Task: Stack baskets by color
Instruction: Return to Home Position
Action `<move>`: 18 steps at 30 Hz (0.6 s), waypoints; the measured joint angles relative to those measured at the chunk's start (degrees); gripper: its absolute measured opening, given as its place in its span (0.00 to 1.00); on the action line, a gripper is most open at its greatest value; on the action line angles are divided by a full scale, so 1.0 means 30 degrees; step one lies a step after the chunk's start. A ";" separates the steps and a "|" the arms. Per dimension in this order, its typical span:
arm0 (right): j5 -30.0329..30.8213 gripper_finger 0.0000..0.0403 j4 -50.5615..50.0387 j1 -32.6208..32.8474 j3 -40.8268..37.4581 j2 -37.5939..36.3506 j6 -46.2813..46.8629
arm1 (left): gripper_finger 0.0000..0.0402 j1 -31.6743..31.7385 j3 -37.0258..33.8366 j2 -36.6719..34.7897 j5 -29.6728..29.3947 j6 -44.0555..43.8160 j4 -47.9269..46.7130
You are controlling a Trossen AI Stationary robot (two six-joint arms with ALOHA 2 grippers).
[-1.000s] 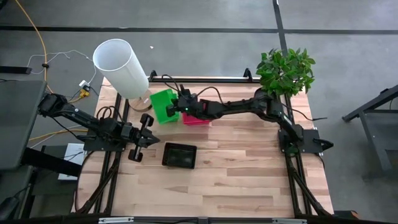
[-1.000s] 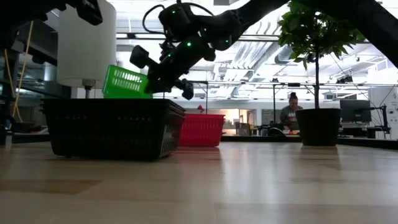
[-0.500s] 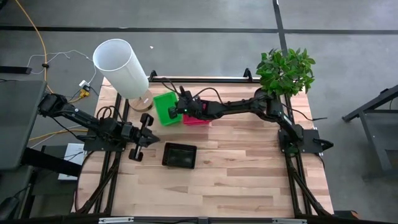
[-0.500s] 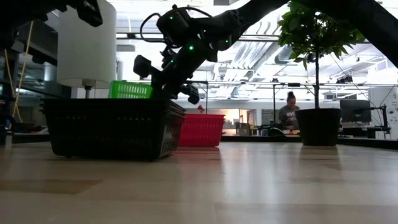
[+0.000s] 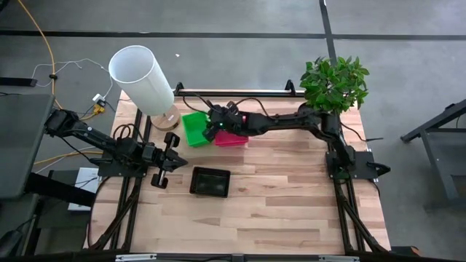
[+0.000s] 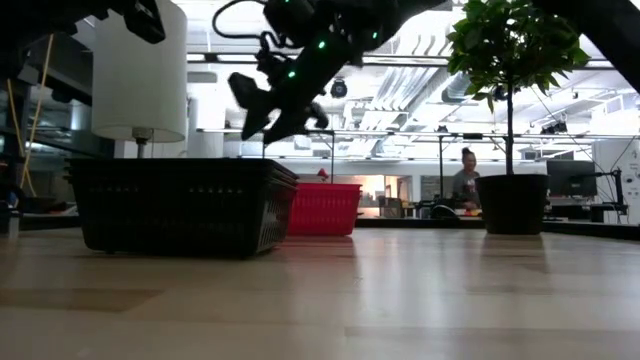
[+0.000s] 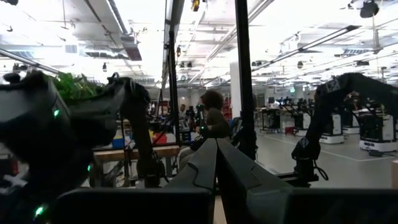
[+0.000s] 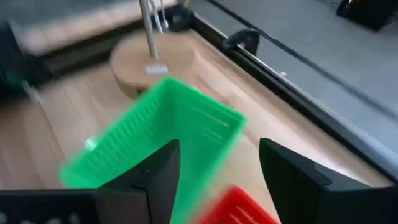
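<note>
A green basket (image 5: 194, 128) lies on the table at the far middle, just left of a pink basket (image 5: 233, 139); in the right wrist view the green basket (image 8: 158, 140) sits below and ahead of the fingers. My right gripper (image 5: 216, 125) hovers open over the green basket's right side, and in the low view my right gripper (image 6: 268, 108) is well above the table. A black basket (image 5: 210, 182) rests near the table's middle and hides the green one in the low view. My left gripper (image 5: 175, 152) waits shut at the left, holding nothing.
A tall white cylinder (image 5: 142, 75) on a round wooden base (image 8: 152, 65) stands at the far left, just left of the green basket. A potted plant (image 5: 334, 84) is at the far right corner. The near half of the table is bare wood.
My right gripper brought the tilted green basket down, levelled it and rolled its wrist. It then opened, let go and rose. The basket now lies flat on the table beside the pink one and has dropped behind the black basket in the low view.
</note>
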 joint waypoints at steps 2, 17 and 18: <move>0.0256 0.53 -0.1987 0.0138 0.0000 -0.0547 -0.1463 | 0.00 0.0000 0.0000 0.0000 0.0004 0.0007 0.0000; 0.2405 0.47 -0.7476 0.4229 -0.7283 -0.6120 -0.2089 | 0.00 0.0007 -0.0002 0.0007 -0.0561 0.0007 -0.0543; 0.2449 0.47 -0.6512 0.4564 -0.8802 -0.7138 -0.1576 | 0.00 0.0007 -0.0003 0.0000 -0.0561 0.0007 -0.0605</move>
